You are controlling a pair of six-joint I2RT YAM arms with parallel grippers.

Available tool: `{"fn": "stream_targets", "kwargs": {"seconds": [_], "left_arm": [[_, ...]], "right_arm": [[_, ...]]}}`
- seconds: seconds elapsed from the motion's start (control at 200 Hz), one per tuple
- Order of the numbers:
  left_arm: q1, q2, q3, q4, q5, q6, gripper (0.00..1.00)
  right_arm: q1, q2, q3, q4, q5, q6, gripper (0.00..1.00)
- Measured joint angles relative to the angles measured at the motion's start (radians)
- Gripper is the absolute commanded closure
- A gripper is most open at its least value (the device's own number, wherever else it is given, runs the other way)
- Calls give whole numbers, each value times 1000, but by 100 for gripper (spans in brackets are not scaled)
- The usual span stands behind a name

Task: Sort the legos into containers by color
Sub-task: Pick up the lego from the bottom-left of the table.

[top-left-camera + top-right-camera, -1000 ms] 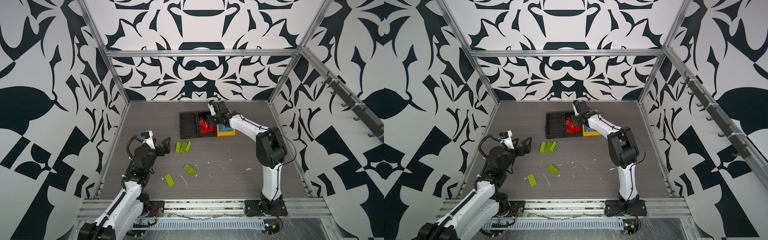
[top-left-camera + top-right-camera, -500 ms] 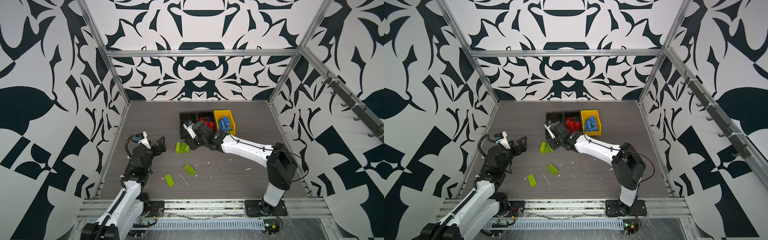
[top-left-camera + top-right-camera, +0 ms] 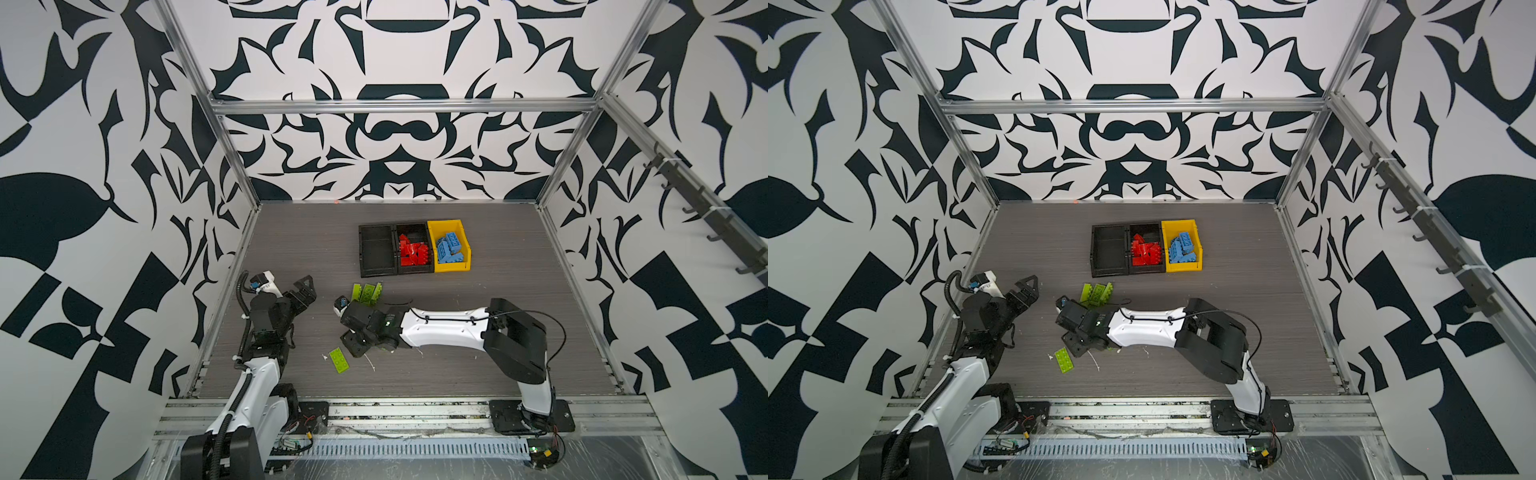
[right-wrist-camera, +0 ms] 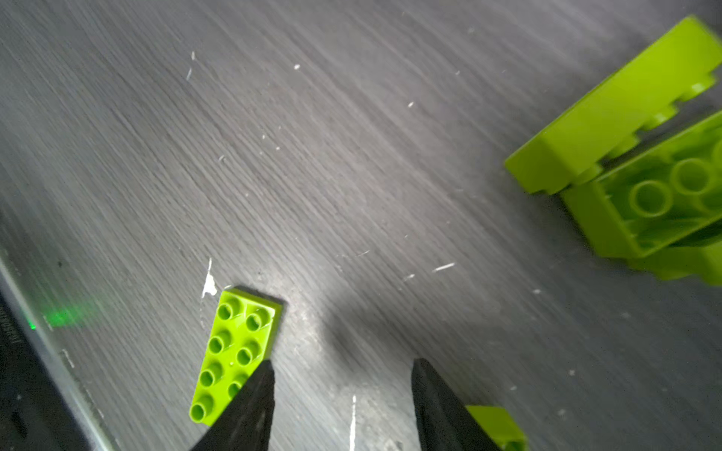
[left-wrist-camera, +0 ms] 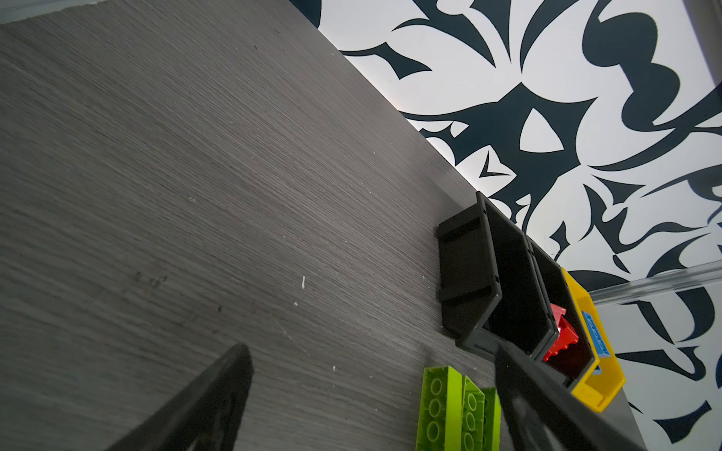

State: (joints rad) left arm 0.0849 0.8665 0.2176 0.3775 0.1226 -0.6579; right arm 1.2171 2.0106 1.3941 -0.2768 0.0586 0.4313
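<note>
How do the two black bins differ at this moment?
The end black bin is empty; the middle black bin holds red bricks. The end black bin borders only one neighbour; the middle black bin sits between it and the yellow bin. Both are open-topped, alike in shape, standing upright in one row.

Both top views look steeply down from high at the front, covering the whole table (image 3: 498, 232). The left wrist camera skims low toward the bins (image 5: 465, 273); the right wrist camera hangs close over the table. All share the clustered green bricks (image 4: 609, 117).

No legible text or labels
</note>
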Motion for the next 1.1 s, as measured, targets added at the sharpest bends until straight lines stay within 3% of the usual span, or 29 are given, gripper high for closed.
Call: {"fn": "stream_targets", "kwargs": {"seconds": [0.46, 1.1], "left_arm": [[22, -51, -11, -19, -25, -45, 0], [23, -89, -17, -115, -82, -69, 1]], "right_arm": [[65, 40, 99, -64, 35, 86, 40], [94, 154, 182, -119, 29, 94, 39]]}}
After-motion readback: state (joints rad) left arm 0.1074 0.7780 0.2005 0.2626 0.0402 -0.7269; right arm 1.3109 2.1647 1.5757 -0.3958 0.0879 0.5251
